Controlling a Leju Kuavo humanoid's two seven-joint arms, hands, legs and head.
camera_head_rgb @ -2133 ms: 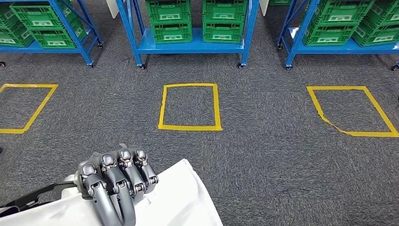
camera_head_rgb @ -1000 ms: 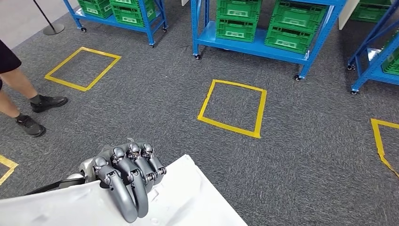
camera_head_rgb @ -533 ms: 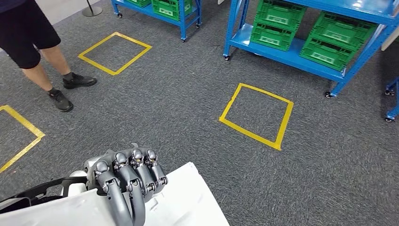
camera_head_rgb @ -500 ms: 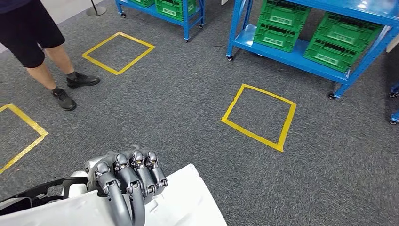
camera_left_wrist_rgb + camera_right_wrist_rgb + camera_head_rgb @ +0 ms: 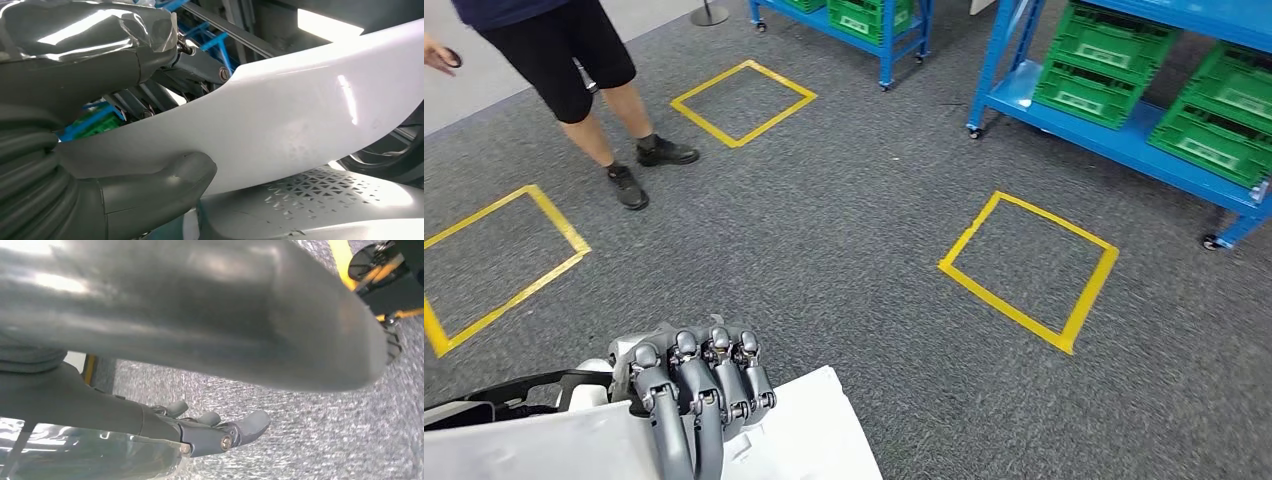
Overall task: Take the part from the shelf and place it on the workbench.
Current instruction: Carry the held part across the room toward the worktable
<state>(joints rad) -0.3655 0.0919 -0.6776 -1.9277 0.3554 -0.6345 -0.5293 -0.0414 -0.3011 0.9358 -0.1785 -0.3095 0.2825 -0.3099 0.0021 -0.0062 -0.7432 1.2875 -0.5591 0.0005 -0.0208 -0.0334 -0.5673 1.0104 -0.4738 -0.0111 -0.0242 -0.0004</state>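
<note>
Left hand (image 5: 692,390) grips the white part (image 5: 804,435), fingers curled over its upper edge and the thumb (image 5: 165,187) pressed against its underside, low over grey carpet (image 5: 844,260). Right hand (image 5: 220,432) hangs above the carpet, fingers extended, holding nothing.

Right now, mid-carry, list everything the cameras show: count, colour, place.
white part: one, white, held low in front of the robot
shelving racks: two, blue, far side of the carpet
crates: several, green, on the racks
tape squares: three, yellow, on the grey carpet
stand base: one, grey, far edge
person: one, dark shorts and shoes, standing ahead on the left
left hand: fingers curled over the white part's edge
right hand: fingers apart, nothing in it
</note>
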